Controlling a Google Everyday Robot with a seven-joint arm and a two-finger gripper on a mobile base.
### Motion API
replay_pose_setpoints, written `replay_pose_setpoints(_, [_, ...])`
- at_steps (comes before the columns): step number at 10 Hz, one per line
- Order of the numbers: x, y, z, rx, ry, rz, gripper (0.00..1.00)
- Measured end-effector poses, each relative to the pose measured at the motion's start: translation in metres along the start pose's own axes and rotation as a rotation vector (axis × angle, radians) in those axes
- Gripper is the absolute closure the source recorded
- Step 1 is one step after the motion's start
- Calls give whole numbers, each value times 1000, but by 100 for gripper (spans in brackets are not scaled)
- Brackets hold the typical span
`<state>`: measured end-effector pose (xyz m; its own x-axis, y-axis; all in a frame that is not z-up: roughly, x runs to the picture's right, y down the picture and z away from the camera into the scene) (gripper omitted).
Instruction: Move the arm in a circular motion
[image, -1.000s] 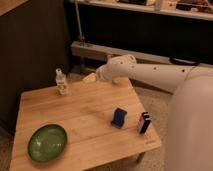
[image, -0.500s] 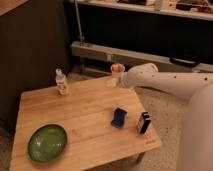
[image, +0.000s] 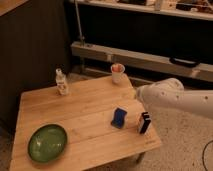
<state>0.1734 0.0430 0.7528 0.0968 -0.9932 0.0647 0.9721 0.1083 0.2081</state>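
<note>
Camera view.

White, glossy tubular robot arm (image: 175, 97) entering from the right border, lying roughly level, rounded joint poised over the right edge of the pale wooden plank table (image: 75, 112). Gripper (image: 140, 94) at the arm's left end, just above the table's right edge, between the white paper cup (image: 117, 73) and the small black-and-white upright block (image: 144, 122). How far open: cannot tell from this angle. Probably carrying nothing, but not confirmed.

Placement notes:
- Held clear of the tabletop, touching no object; sensible for a free sweep with nothing to grasp.
- White paper cup near the back right corner, reddish at the rim.
- Small clear plastic bottle (image: 61, 82) upright near the back left.
- Round green plate (image: 47, 142) flat at the front left.
- Blue rectangular block (image: 119, 118) standing right of centre, the black-and-white block just beside it, close to the right edge.

Edges and room:
- Open space off the table's right side and above it; judged the best region for tracing a circle.
- Grey metal rail (image: 150, 59) across the back, dark wall on the left; both limits for a wide loop.
- Nearest hazards judged to be the cup and the two standing blocks; a low pass likely to topple them.
- Centre of the tabletop well apart from the bottle and plate.
</note>
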Motion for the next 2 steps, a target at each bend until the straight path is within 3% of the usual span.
replay_pose_setpoints(2, [-22, 2, -34, 60, 83, 4, 20])
